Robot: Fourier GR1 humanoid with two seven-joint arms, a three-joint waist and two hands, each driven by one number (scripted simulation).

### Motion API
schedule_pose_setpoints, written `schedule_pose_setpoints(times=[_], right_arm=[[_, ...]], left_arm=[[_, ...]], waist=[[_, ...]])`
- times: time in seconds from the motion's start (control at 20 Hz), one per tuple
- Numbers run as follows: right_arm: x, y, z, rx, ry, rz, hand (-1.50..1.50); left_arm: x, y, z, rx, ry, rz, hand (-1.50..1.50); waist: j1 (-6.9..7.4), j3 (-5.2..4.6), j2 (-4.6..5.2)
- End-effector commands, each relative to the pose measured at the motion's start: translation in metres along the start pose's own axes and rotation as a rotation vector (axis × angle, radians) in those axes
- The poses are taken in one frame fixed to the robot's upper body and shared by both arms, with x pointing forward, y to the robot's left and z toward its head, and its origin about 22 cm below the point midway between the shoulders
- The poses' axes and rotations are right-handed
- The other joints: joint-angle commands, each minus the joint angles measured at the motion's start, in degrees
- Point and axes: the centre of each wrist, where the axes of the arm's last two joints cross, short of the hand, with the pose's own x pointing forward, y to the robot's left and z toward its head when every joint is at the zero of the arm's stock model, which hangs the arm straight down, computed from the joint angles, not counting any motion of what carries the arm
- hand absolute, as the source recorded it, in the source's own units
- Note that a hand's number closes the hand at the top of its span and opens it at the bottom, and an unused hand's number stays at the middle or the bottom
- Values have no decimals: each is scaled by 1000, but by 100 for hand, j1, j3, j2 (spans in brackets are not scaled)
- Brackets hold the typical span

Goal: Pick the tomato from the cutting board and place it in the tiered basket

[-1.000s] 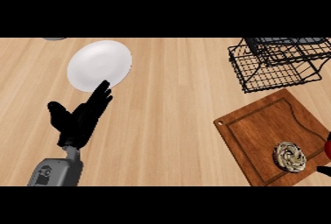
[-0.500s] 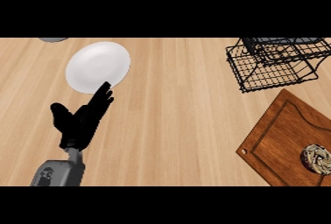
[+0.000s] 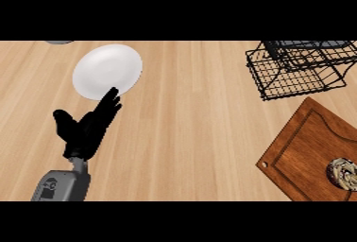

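One white plate (image 3: 107, 71) lies far left, one black wire tiered basket (image 3: 301, 67) far right, one wooden cutting board (image 3: 314, 151) near right. On the board sits one round item (image 3: 343, 173), possibly a pastry. One hand (image 3: 87, 127) shows.

White plate (image 3: 107, 71); black wire basket (image 3: 296, 71); reddish-brown cutting board (image 3: 310, 146); black hand (image 3: 87, 127).

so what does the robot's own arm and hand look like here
Only one arm shows, at the view's lower left: the left hand is matte black all over, with slim fingers and a separate thumb. Behind a narrow wrist sits a boxy grey forearm with rounded edges and a small dark marking on its side. No cables or sleeves show. The right arm is out of view.
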Motion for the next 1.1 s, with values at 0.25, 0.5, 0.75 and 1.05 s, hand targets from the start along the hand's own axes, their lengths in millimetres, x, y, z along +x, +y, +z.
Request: schedule_pose_setpoints(times=[0.25,0.5,0.75,1.05], right_arm=[[67,-26,-53,-23,1,87,150],[102,5,-82,-4,18,11,150],[100,19,-121,-6,50,-13,150],[94,62,-156,4,51,-53,150]], left_arm=[[20,-14,-8,-54,-9,8,0],[16,-7,-6,-29,-15,3,0],[9,-11,-10,-36,12,1,0],[2,-18,-3,-49,-5,-3,0]], waist=[[215,1,46],[183,-3,31],[199,0,50],[204,4,54]])
